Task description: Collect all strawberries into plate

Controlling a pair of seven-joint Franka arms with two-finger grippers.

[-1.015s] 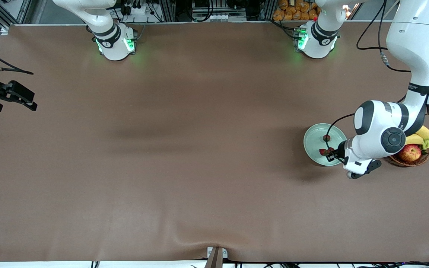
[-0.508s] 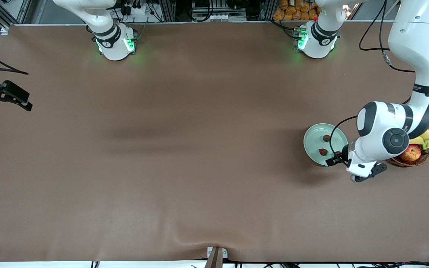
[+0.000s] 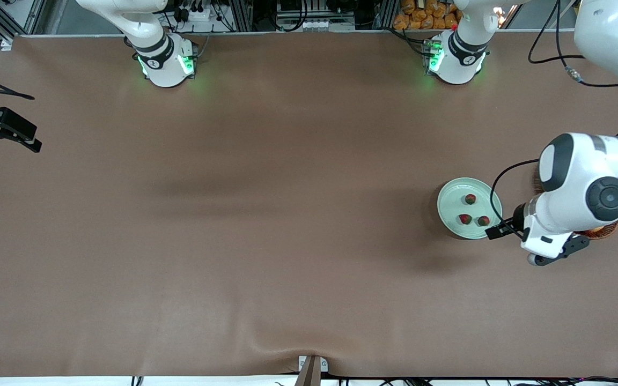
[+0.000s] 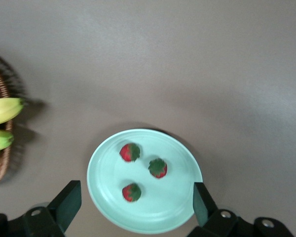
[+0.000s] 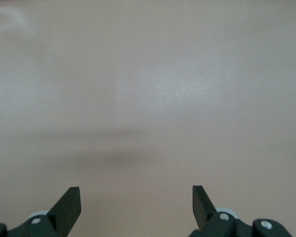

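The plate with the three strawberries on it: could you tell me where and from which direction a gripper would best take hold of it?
Probably the raised rim of the plate, with one finger inside and one outside, coming down from above. The plate is shallow and lies flat, so only the rim offers an edge. The strawberries sit near its middle, leaving the rim bare all round. The open left gripper hangs over the plate's edge.

Strawberries on the plate, toward the left arm's end of the table

All three strawberries point(image 3: 472, 212) lie in the plate point(image 3: 451, 193); a basket point(image 3: 604, 230) sits beside it, closer to that end's edge.
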